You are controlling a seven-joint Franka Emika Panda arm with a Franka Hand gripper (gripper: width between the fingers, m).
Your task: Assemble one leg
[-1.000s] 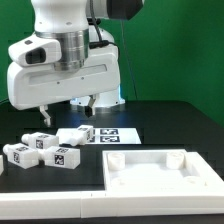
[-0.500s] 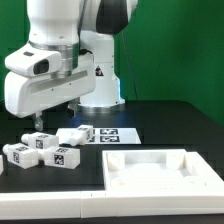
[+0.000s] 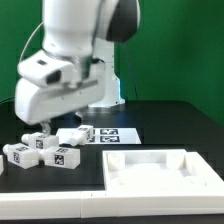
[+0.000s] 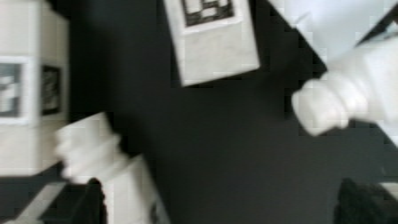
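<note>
- Gripper [image 3: 60,122] hangs in the left half of the exterior view, just above the black table [image 3: 170,122]. Jaws are spread wide, with nothing between them.
- The leg [image 3: 36,139] lies right beneath it at mid-left, clear of the fingers.
- More tagged blocks [image 3: 62,157] crowd beside it, lower left.
- Marker board [image 3: 118,133] sits mid-frame, and the big rimmed square piece [image 3: 150,151] fills the lower right.
- Wrist view is blurred: tagged blocks and white leg ends on the dark tabletop.
</note>
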